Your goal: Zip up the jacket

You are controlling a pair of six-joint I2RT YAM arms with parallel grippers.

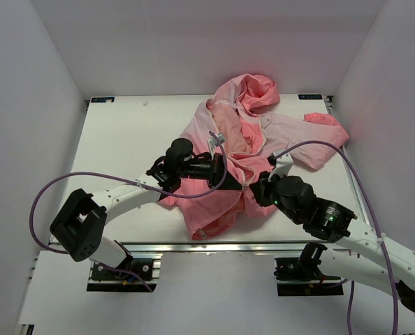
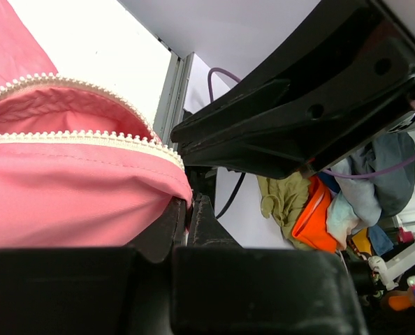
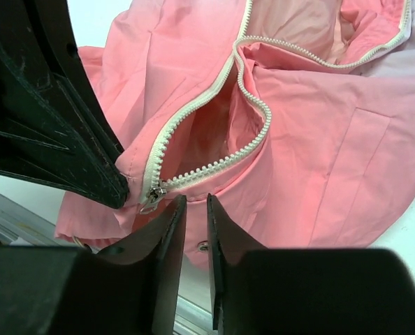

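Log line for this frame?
left gripper: shut on jacket front | right gripper: open, beside zipper slider | jacket: unzipped

Bright, even light; soft shadows; wrist-view foregrounds blurred.

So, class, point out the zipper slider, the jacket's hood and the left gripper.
zipper slider point(image 3: 153, 193), right wrist view, on its metal body.
hood point(image 1: 255, 91), top external view, on its crumpled fabric.
left gripper point(image 2: 186, 215), left wrist view, between its fingertips, shut on the jacket point(image 2: 68, 202).
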